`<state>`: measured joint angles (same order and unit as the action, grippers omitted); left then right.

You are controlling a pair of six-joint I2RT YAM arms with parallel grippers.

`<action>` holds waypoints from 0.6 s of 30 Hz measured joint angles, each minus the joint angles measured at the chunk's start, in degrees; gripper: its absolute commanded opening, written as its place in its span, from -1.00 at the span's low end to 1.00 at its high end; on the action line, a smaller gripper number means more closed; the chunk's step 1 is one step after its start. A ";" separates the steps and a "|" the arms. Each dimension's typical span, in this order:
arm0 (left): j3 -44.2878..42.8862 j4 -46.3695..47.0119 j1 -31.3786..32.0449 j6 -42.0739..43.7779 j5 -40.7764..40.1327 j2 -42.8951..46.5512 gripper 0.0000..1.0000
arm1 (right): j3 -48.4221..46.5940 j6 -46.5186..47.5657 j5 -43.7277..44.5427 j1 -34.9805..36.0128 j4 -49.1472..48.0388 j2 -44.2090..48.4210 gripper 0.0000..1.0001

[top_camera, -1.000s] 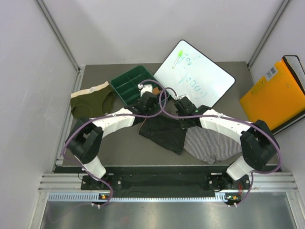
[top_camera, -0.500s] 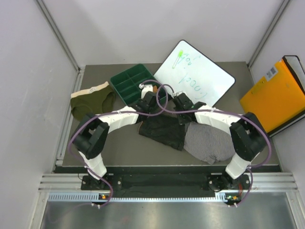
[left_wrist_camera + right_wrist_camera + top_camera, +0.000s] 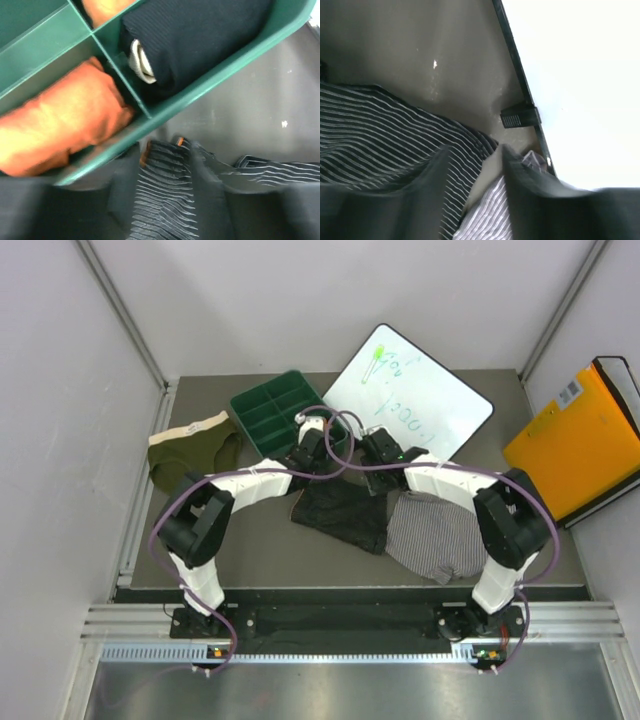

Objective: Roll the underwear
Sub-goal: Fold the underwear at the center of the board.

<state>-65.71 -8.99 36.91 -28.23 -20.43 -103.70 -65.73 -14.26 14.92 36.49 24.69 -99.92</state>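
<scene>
The black, finely striped underwear (image 3: 340, 512) lies flat mid-table, its far edge under both grippers. My left gripper (image 3: 312, 447) is open at that edge, beside the green tray; the dark cloth (image 3: 165, 190) lies loose between its blurred fingers (image 3: 210, 200). My right gripper (image 3: 376, 456) is open too, over the spot where the black underwear (image 3: 380, 140) meets the grey-white striped underwear (image 3: 490, 215) (image 3: 435, 535). Olive green underwear (image 3: 192, 452) with a cream waistband lies at the far left.
The green divided tray (image 3: 268, 400) stands at the back, close to my left fingers; its rim (image 3: 215, 75) encloses an orange roll (image 3: 60, 130) and a black roll (image 3: 195, 35). A whiteboard (image 3: 410, 405) leans at the back right, its edge (image 3: 520, 80) near my right gripper. A yellow folder (image 3: 575, 440) stands far right.
My right arm has reached slightly further towards the back of the table. Both grippers have gone from shut to open, letting go of the black underwear's far edge.
</scene>
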 measured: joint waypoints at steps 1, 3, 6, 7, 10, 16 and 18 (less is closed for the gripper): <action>-0.09 0.07 -0.04 0.15 0.13 0.02 0.38 | 0.00 -0.13 -0.04 -0.09 0.09 0.00 0.30; -0.17 0.48 -0.04 0.37 0.83 0.02 0.54 | 0.00 0.20 -0.46 -0.28 0.13 0.13 0.42; -0.07 1.75 -0.07 0.52 2.54 0.20 0.65 | 0.72 0.31 -2.23 -0.37 0.26 2.08 0.47; 0.17 2.38 -0.07 0.68 3.41 0.44 0.66 | 1.33 0.24 -2.89 -0.37 0.24 3.58 0.47; 2.01 4.70 -0.13 1.01 6.03 1.99 0.65 | 4.04 -0.70 -5.64 -0.39 0.26 9.62 0.47; 7.54 7.72 -0.11 0.48 10.82 6.51 0.57 | 11.32 -4.83 -11.23 0.57 -0.24 19.41 0.47; 10.93 7.96 -0.11 -0.07 11.82 9.42 0.56 | 13.68 -6.49 -12.13 2.01 -0.20 20.85 0.47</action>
<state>-54.78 -1.04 36.80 -28.29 -8.60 -94.28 -52.05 -20.75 2.79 38.50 24.49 -79.07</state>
